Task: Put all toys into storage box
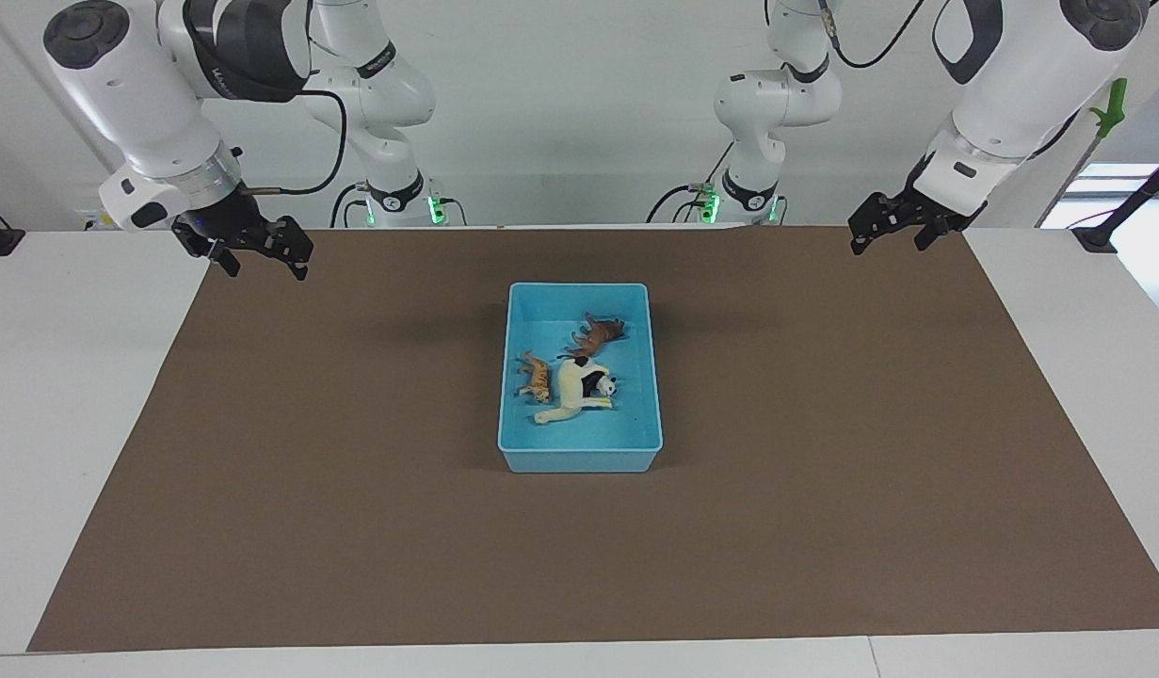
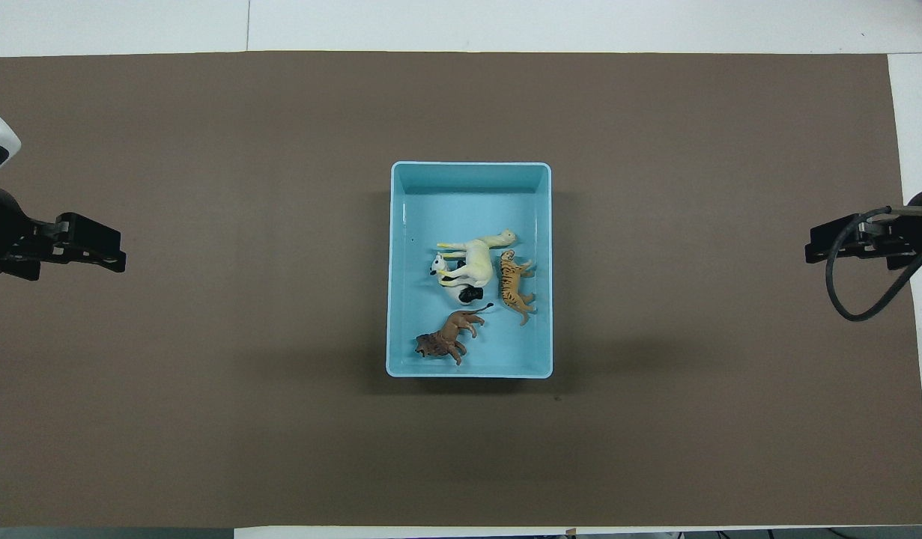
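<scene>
Now all four toys (image 1: 574, 372) lie in the box (image 1: 579, 460) at mid-mat; left gripper (image 1: 894, 226) and right gripper (image 1: 259, 252) hang open, empty, over the mat's (image 1: 824, 471) end edges.

The light blue rectangular plastic storage box (image 2: 471, 186) looks smooth and slightly glossy. The small moulded plastic animal toys (image 2: 475, 296) have a dull sheen. The brown table mat (image 2: 206, 374) is matt, like paper or felt; the white arm shells (image 1: 127, 85) are glossy.

Bright, even overhead light, sharp focus, soft faint shadows on the brown mat (image 1: 824, 452).
</scene>
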